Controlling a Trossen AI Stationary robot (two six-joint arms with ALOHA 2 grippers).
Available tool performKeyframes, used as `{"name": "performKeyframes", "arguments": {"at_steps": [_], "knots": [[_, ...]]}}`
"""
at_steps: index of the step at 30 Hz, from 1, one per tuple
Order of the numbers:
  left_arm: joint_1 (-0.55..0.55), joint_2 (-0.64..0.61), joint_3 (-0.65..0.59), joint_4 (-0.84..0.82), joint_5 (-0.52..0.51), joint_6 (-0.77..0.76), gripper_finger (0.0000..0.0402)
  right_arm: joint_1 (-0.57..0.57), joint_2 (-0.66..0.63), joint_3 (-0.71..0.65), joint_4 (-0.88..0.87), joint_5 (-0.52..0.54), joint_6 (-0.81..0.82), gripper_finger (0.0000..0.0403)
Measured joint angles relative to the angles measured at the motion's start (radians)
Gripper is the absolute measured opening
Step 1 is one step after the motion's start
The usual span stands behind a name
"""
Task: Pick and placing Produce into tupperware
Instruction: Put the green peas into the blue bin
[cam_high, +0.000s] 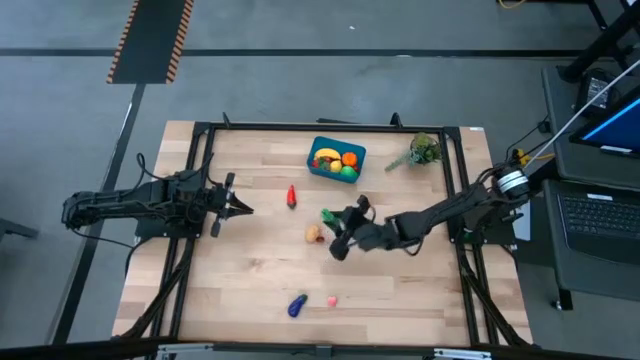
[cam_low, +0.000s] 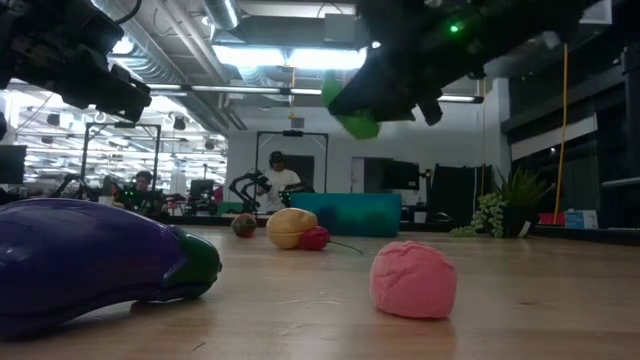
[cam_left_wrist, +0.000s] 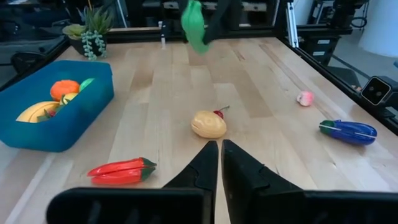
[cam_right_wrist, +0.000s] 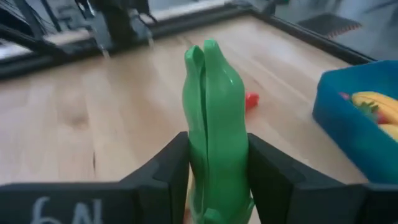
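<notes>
Right gripper (cam_right_wrist: 214, 165) clamped on a green vegetable (cam_right_wrist: 214, 124), tan potato (cam_high: 314, 234) just beside it, teal tub (cam_high: 322, 165) beyond; left gripper (cam_left_wrist: 220, 163) closed, empty.

A teal-blue tub (cam_high: 336, 160) holds yellow, orange and green pieces, while a bright green pod (cam_right_wrist: 214, 124), a red chili (cam_left_wrist: 121, 169), a tan potato (cam_left_wrist: 208, 124), a pink ball (cam_low: 414, 278) and a purple eggplant (cam_left_wrist: 348, 130) show against the pale wood-grain tabletop (cam_high: 250, 270).
</notes>
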Motion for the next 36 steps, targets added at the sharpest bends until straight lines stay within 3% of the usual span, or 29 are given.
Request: {"name": "performKeyframes", "arguments": {"at_steps": [15,27,36], "knots": [[0.0,0.0,0.0,0.002,-0.001,0.0,0.0003,-0.06,-0.264,-0.319,0.354,-0.167,-0.228,0.0134],[0.0,0.0,0.0,0.006,-0.005,0.001,0.0031,-0.146,-0.313,-0.484,0.603,-0.385,-0.302,0.0134],[0.0,0.0,0.0,0.017,-0.008,0.0,0.0048,-0.225,-0.313,-0.5,0.628,-0.566,-0.312,0.0134]]}}
